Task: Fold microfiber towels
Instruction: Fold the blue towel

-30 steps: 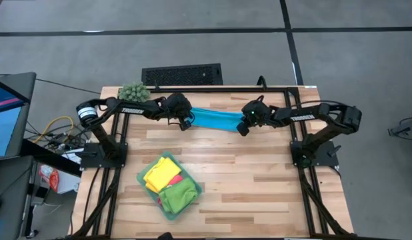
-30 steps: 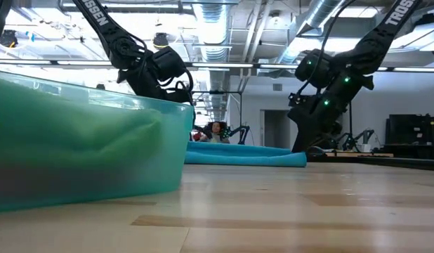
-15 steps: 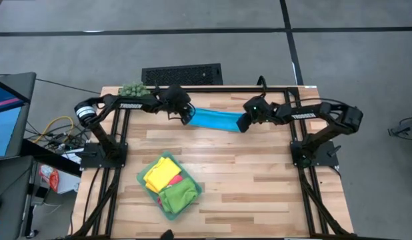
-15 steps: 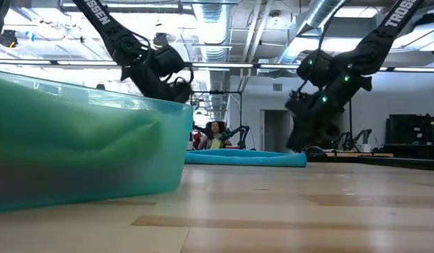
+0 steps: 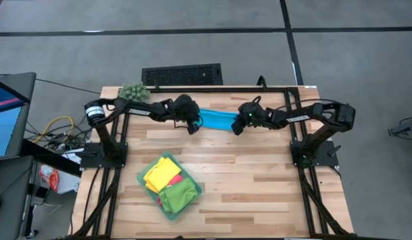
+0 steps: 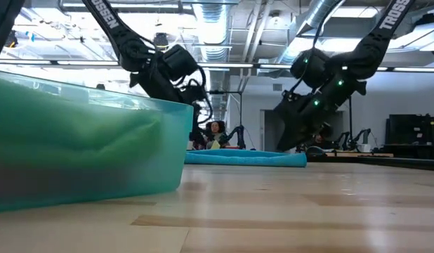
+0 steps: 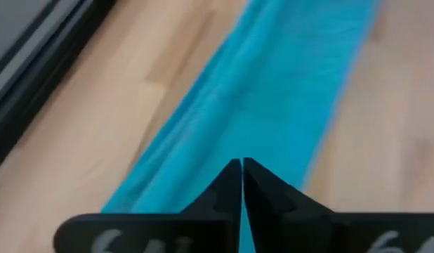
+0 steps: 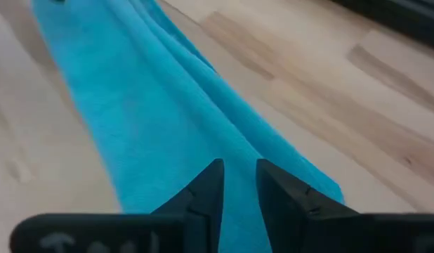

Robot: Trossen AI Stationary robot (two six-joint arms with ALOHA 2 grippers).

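The bright blue towel (image 5: pixel 217 120) lies flat as a long folded strip near the table's far edge; it also shows in the low view (image 6: pixel 245 157). My left gripper (image 5: pixel 195 127) is shut over its left end (image 7: pixel 273 91). My right gripper (image 5: pixel 235 128) stands over its right end (image 8: pixel 147 112) with a narrow gap between its fingers. Both slant down toward the towel's middle. The yellow (image 5: pixel 161 175), pink (image 5: pixel 176 179) and leaf green (image 5: pixel 178 198) towels lie bunched in the teal tray (image 5: pixel 141 179). My left gripper (image 7: pixel 241 165) has its shut fingertips over the blue towel's left end, slanting down from the table's left; I cannot tell whether they touch it. My right gripper (image 8: pixel 238 169) has its fingertips over the towel's right end, slanting down from the right; I cannot tell whether they touch it.
The teal tray (image 6: pixel 97 154) stands near the table's front left. A spiky green plant ball (image 5: pixel 133 91) sits at the far left corner. A black grille (image 5: pixel 182 74) lies beyond the far edge. Bare wood lies between towel and tray and at the right.
Both grippers rose a little toward the far edge, then came back toward the near edge and toward each other, so that they now stand over the towel's ends. My right gripper has tipped further toward the left. The blue towel has settled flat on the table.
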